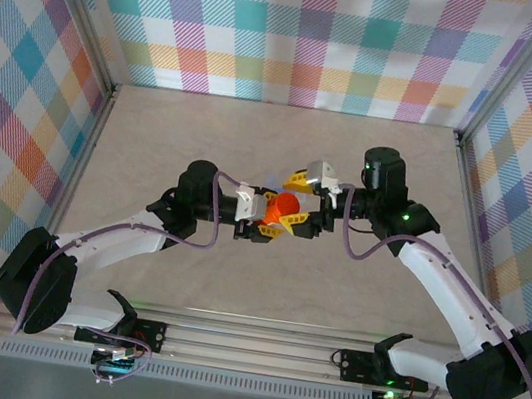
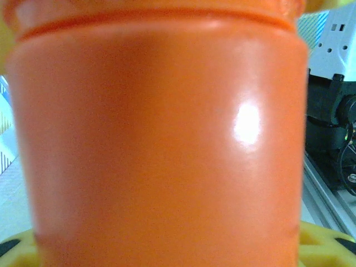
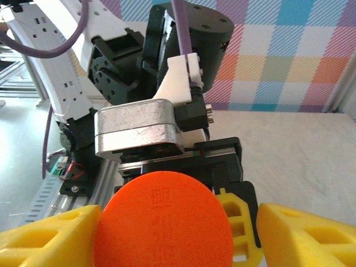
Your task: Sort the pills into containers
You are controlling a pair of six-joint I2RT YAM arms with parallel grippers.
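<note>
Pastel plaid walls (image 1: 302,33) close round a pale counter (image 1: 287,132), and both arms meet above its middle. The left hand (image 1: 263,217) is clamped on the orange bottle (image 1: 281,209), gripping the barrel from the side, so the bottle's long axis runs crosswise to that hand's reach; in the left wrist view the barrel sits hard against the lens, its cap ridge at the top. The right hand (image 1: 296,199) stands at the bottle's cap end and looks straight onto the round face of the cap (image 3: 164,222); but the long axis runs crosswise to that hand's line of approach. Its yellow fingers (image 3: 50,233) are spread to either side of the cap; one lies against the rim, the other seems just clear of it, so I judge the cap bracketed and not yet pinched. The right hand is the one placed to work the cap; closing and twisting about that axis looks like the coming move, with the left hand as the anchor. The left arm (image 1: 119,232) reaches toward the bottle low and nearly straight; the right arm (image 1: 437,267) bends at the elbow beyond the bottle and folds back toward it.
</note>
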